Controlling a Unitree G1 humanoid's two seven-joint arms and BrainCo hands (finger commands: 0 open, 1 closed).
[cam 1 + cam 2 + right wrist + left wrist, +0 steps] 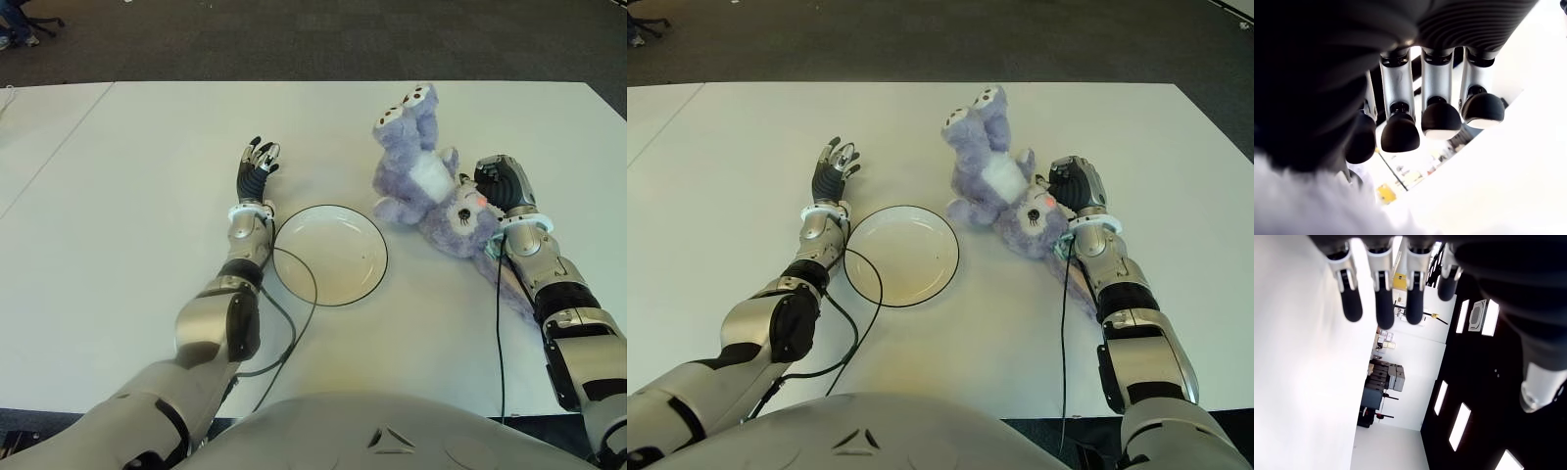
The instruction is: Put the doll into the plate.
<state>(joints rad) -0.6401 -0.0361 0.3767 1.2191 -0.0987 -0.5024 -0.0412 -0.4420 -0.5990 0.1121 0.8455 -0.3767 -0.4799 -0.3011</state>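
Observation:
A purple plush doll [426,176] with a white belly lies on its back on the white table [127,196], just right of the plate, feet pointing away from me. The white plate [333,257] with a dark rim sits empty at the centre. My right hand [502,181] is pressed against the right side of the doll's head. Its fingers [1436,117] are curled, with the doll's fur [1308,205] against the palm. My left hand [258,166] shows left of the plate, fingers [1383,303] straight and holding nothing.
A thin black cable [294,313] loops from my left forearm across the plate's near-left rim. Another cable [500,323] runs along my right forearm. Dark carpet [313,39] lies beyond the table's far edge.

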